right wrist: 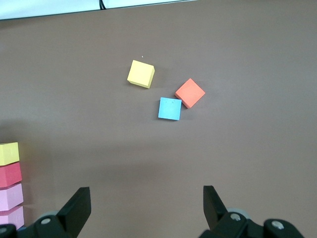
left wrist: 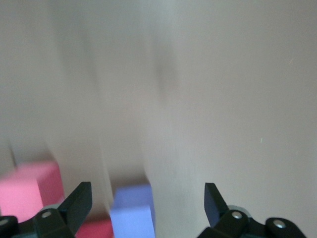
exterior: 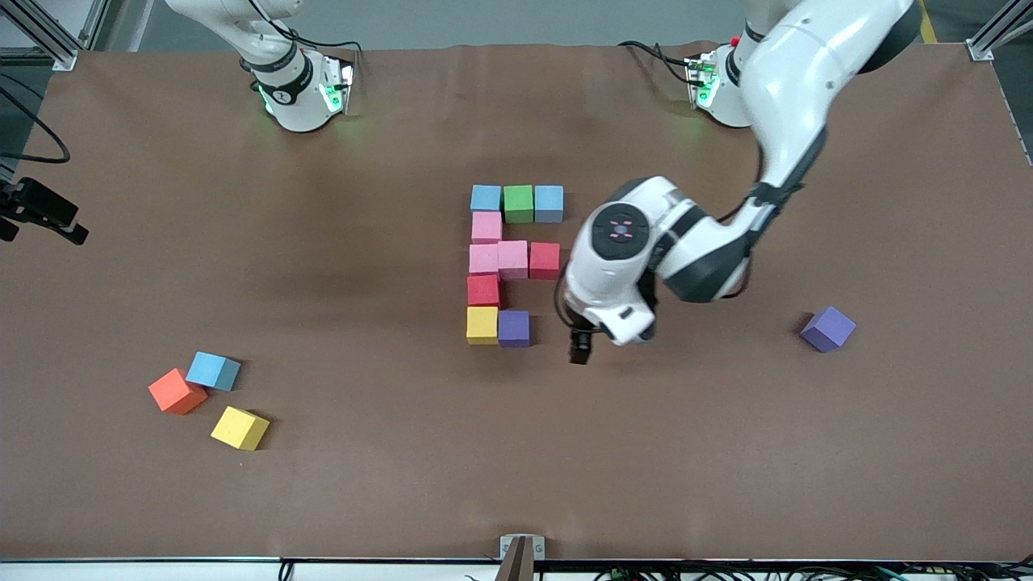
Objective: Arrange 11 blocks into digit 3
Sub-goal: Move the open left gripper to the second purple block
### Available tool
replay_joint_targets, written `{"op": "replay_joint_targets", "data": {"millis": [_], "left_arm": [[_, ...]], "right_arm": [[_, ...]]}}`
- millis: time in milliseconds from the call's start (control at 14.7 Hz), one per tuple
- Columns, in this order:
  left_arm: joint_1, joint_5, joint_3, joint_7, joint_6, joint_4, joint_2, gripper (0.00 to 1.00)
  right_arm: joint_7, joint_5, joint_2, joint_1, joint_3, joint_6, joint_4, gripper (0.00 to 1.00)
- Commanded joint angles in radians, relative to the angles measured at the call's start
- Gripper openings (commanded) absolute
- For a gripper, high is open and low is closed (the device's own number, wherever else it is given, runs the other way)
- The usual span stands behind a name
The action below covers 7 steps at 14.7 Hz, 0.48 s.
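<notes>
**A:** Nearest the front camera lies a small matte yellow cube (exterior: 240,428), well out from the digit 3 (exterior: 512,259) toward the right arm's end of the brown table (exterior: 403,500). A matte orange cube (exterior: 177,391) and a matte light blue cube (exterior: 214,371) touch each other just beside it.

**B:** Spares, I'd judge, since the figure holds its yellow and both its blues. And the right gripper (right wrist: 146,198)?

**A:** Fingers spread wide with nothing between them, up over the table and looking down on those three. That arm waits.

**B:** How does the figure lie?

**A:** Mid-table, ten cubes. Its long axis runs from the robots' bases toward the front camera. The single joining cubes line the side toward the right arm's end, so the bars point toward the left arm's end. It reads as a 3 from the bases.

**B:** Are the bars complete?

**A:** The two farther from the camera have three cubes each. The nearest has only a yellow one and the placed purple cube (exterior: 514,328), so its tip is bare.

**B:** Hence the left gripper (exterior: 579,349)?

**A:** Likely. It's moving fast, well above the table, just beside that gap, with its fingers apart and holding nothing.

**B:** And the eleventh?

**A:** The lone matte purple cube (exterior: 827,328) sits askew, well apart from the digit toward the left arm's end. It would need fetching and squaring to the row.
</notes>
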Motion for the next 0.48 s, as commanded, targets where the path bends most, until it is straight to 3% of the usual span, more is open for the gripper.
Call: {"op": "replay_joint_targets", "data": {"millis": [0,408], "left_arm": [[0.118,-0.001,-0.015,0.15,0.01,-0.196,-0.146,1.0],[0.345,0.002,-0.017,0.533,0.019,-0.389,-0.28,1.0]], "right_arm": [[-0.005,-0.008,-0.014,-0.003,0.009,-0.017,-0.006,1.0],[-0.004,-0.008,-0.005,-0.003,0.009,-0.022,-0.001,1.0]]}}
